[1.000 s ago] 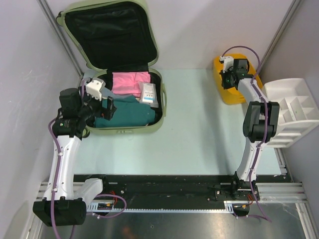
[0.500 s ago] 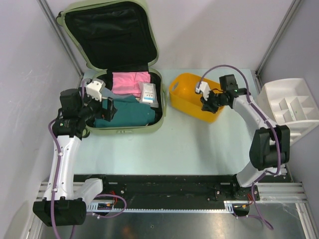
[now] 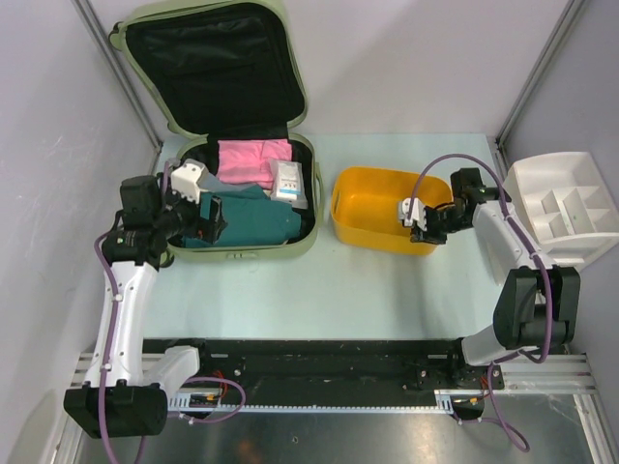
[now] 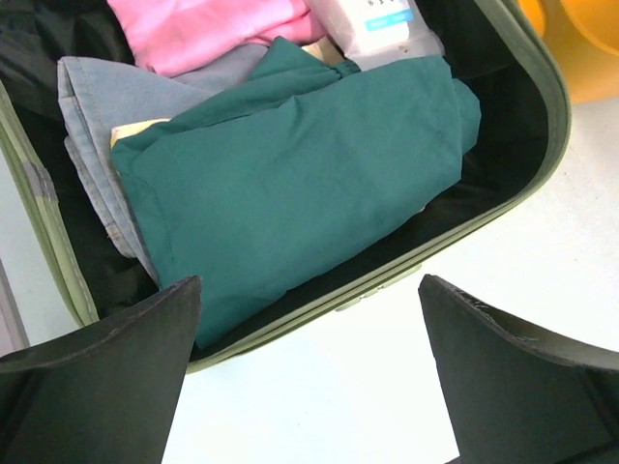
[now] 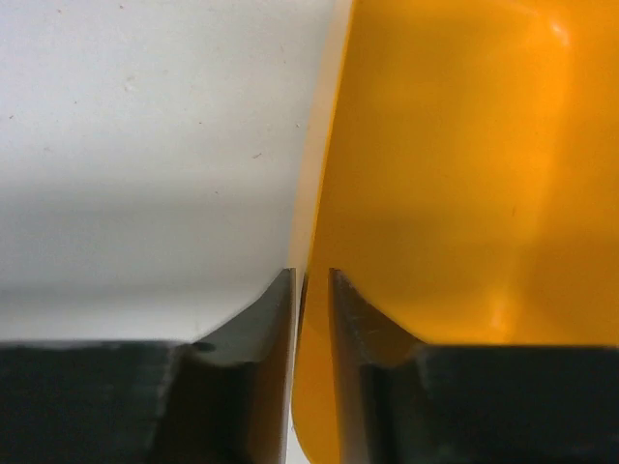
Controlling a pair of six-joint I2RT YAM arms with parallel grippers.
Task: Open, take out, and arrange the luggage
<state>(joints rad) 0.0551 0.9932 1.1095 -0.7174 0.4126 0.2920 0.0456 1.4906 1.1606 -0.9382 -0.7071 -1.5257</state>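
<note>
Pale green worktop (image 3: 387, 290) between grey walls, arm bases at the near edge. Right pincer (image 3: 418, 220) is opening at the right-hand rim of the yellow tub (image 3: 372, 208), one finger inside the wall and one outside. A second earlier the tub was at the far right, by the white divided tray (image 3: 542, 174). It now sits just beside the luggage (image 3: 251, 251), so a receptacle appears ready for unloading. Left pincer (image 3: 213, 215) is spread wide and hovers over the luggage's near-left part, above a folded green garment (image 3: 251, 217). Luggage lies at far left, its lid propped open and its contents packed, with pink cloth (image 3: 253, 159) and a white packet (image 3: 287, 181) behind the green garment. Opening looks done; taking out has apparently not begun.
</note>
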